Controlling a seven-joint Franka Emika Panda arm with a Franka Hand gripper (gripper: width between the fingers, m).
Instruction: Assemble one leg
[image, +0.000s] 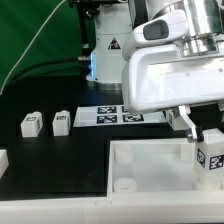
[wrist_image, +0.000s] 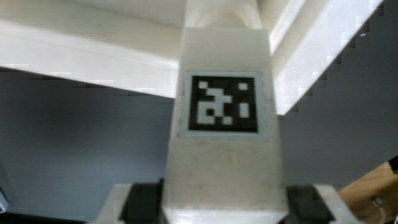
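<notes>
My gripper (image: 204, 136) is shut on a leg (image: 212, 156), a small white post with a black-and-white tag. It holds the leg upright just over the near right corner of the large white rimmed tray part (image: 150, 150). In the wrist view the leg (wrist_image: 224, 110) fills the middle, clamped between the two dark fingers (wrist_image: 150, 202) of my gripper (wrist_image: 222, 206), with the tray part's white rim (wrist_image: 89, 55) behind it. I cannot tell whether the leg touches a socket. Two more legs (image: 30, 124) (image: 62, 121) lie on the black table at the exterior view's left.
The marker board (image: 118, 116) lies on the table behind the tray part. Another white piece (image: 3, 158) shows at the left edge of the exterior view. A white tagged stand (image: 112, 45) rises at the back, in front of a green curtain.
</notes>
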